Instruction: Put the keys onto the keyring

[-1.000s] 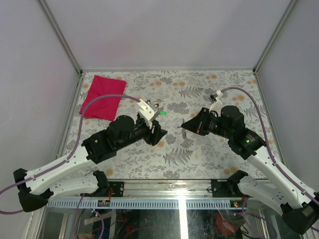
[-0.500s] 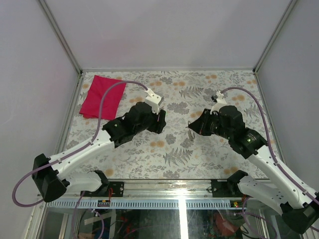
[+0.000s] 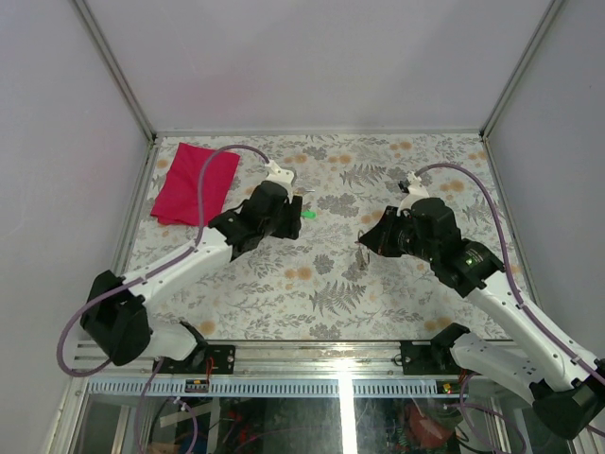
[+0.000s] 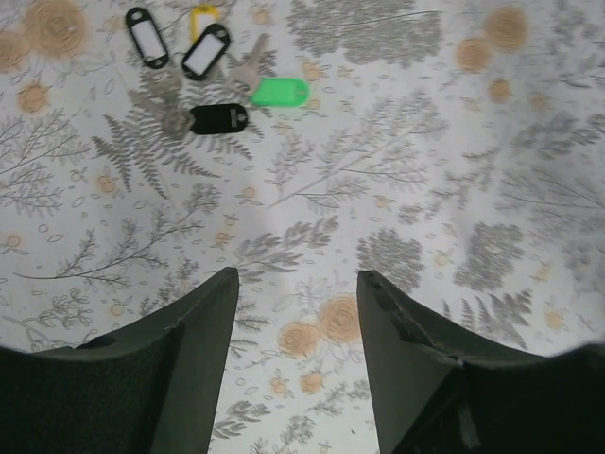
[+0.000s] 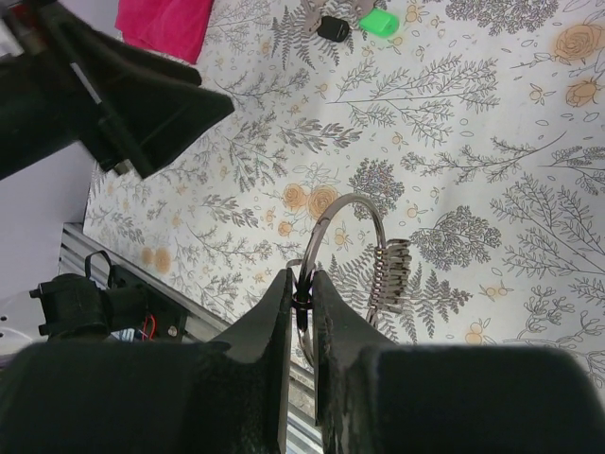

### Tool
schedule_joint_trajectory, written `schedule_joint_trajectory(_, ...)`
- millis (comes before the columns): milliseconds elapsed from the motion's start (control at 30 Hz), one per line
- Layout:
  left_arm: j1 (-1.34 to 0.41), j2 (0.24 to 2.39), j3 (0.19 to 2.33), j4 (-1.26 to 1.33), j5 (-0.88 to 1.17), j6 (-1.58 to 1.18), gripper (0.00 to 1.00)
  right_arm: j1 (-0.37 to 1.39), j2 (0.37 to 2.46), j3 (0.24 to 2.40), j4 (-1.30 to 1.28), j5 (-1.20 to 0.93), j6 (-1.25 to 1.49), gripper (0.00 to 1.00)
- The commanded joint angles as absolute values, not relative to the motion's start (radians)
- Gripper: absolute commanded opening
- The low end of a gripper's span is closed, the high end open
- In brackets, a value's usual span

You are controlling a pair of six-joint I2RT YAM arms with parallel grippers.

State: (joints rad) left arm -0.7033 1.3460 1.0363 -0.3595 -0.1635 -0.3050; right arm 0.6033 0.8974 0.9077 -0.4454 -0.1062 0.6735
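Your left arm is reaching from its near-left base toward the far middle of the table (image 3: 321, 293), with the forearm slanting up and right and the wrist tipping downward. The left gripper (image 4: 296, 279) is hovering just near of the keys (image 4: 205, 52). Its two dark, wedge-shaped fingers (image 4: 203, 350) are standing apart, with only the tabletop showing in the gap.

Your right arm is bending in from the near-right, forearm pointing left toward the centre. The right gripper (image 5: 301, 279) is pinching the keyring (image 5: 355, 197), with its matte black fingers pressed together on the wire. So the keyring is sitting in the right gripper at the right-middle of the table, well apart from the keys. It is held clear of the surface.

The keyring is showing as a thin, shiny silver hoop with a stack of smaller silvery loops (image 5: 392, 270) bunched on one side. The keys are lying flat in a loose cluster on the far-middle part of the table, with glossy black oval plastic heads, two with pale inserts, and dull grey metal between them. A small bright green piece (image 4: 281, 92) is lying just beside them, and a yellow one (image 4: 203, 14) is peeking in at the far edge of the wrist view. The table covering is looking smooth, printed with grey ferns and orange flowers. A soft red cloth (image 3: 194, 184) is lying rumpled at the far-left corner.
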Motion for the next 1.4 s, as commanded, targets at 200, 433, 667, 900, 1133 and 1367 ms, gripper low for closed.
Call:
schedule_joint_trajectory(200, -0.572, 1.485, 1.086, -0.247, -0.162, -0.363, 0.51, 0.607, 0.874, 0.930, -0.436, -0.155, 0.647, 0.00)
schedule_joint_trajectory(433, -0.562, 1.515, 1.108, -0.299, -0.217, -0.435, 0.51, 0.608, 0.848, 0.933, -0.449, -0.168, 0.653, 0.00)
schedule_joint_trajectory(667, -0.563, 1.513, 1.122, -0.326, -0.230, -0.504, 0.51, 0.608, 0.827, 0.957, -0.551, -0.154, 0.633, 0.00)
schedule_joint_trajectory(900, -0.571, 1.496, 1.115, -0.287, -0.167, -0.494, 0.50, 0.607, 0.817, 0.935, -0.512, -0.172, 0.675, 0.00)
schedule_joint_trajectory(1133, -0.630, 1.221, 0.920, -0.005, -0.004, -0.266, 0.54, 0.608, 0.807, 0.971, -0.469, -0.182, 0.726, 0.00)
schedule_joint_trajectory(1367, -0.647, 1.006, 0.791, 0.216, 0.317, -0.165, 0.57, 0.607, 0.818, 0.990, -0.368, -0.235, 0.821, 0.00)
